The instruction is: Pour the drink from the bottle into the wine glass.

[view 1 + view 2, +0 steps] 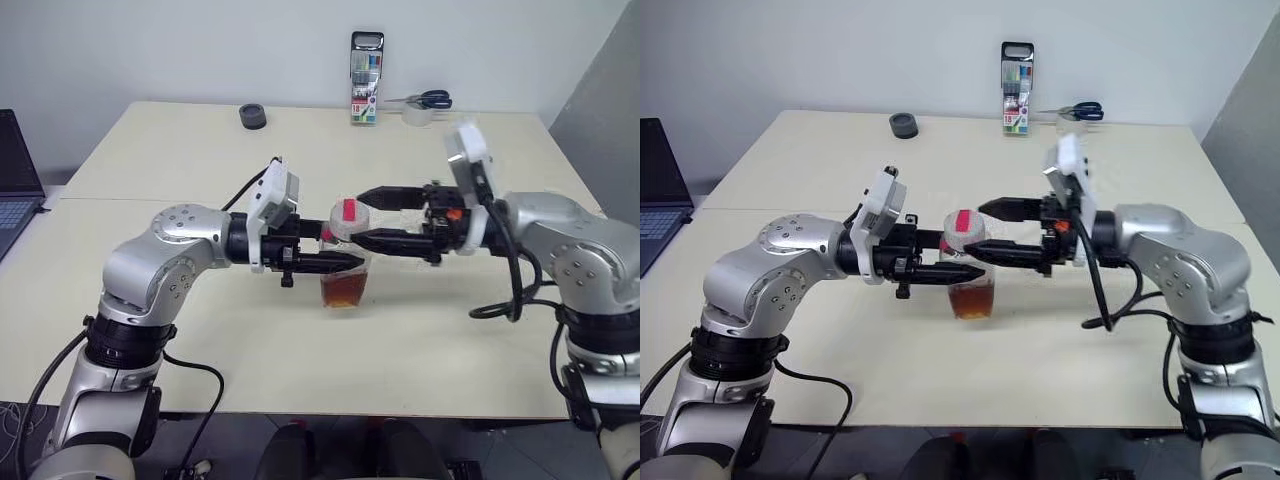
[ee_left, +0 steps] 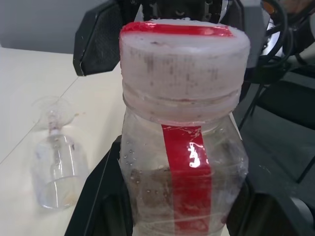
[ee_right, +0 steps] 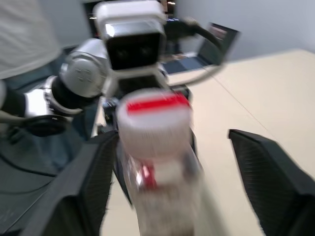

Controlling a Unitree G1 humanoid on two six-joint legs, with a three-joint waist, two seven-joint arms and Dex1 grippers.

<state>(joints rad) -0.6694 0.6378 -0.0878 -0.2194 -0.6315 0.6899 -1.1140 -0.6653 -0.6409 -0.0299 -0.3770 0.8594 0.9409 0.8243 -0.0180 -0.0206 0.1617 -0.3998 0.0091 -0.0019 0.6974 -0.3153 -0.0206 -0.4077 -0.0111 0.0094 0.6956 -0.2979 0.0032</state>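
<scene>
The left tool [image 1: 322, 252] reaches sideways and grips the bottle [image 1: 345, 270] above the counter [image 1: 420, 340]; the right tool [image 1: 372, 218] points back at it, spread wide around the cap [image 1: 348, 213]; the wine glass [image 2: 55, 162] lies on its side nearby.

- The bottle [image 1: 346, 262] stands upright near the middle of the desk [image 1: 180, 160], with the drink [image 1: 343, 291] in its lower part;
- the left pincer [image 1: 335, 262] comes in from the left and is clamped on the bottle's body below the cap [image 1: 349, 214];
- the right pincer [image 1: 372, 217] comes in from the right at cap height, its fingers spread to either side of the cap and apart from it;
- the wine glass [image 2: 55, 157] seems to lie on its side on the desk, beyond the bottle in the left wrist view;
- a marker pack [image 1: 366, 78] stands at the far edge, with a tape roll [image 1: 253, 116] to its left and scissors [image 1: 428, 99] to its right;
- a laptop [image 1: 15, 190] sits off the desk's left side.
</scene>
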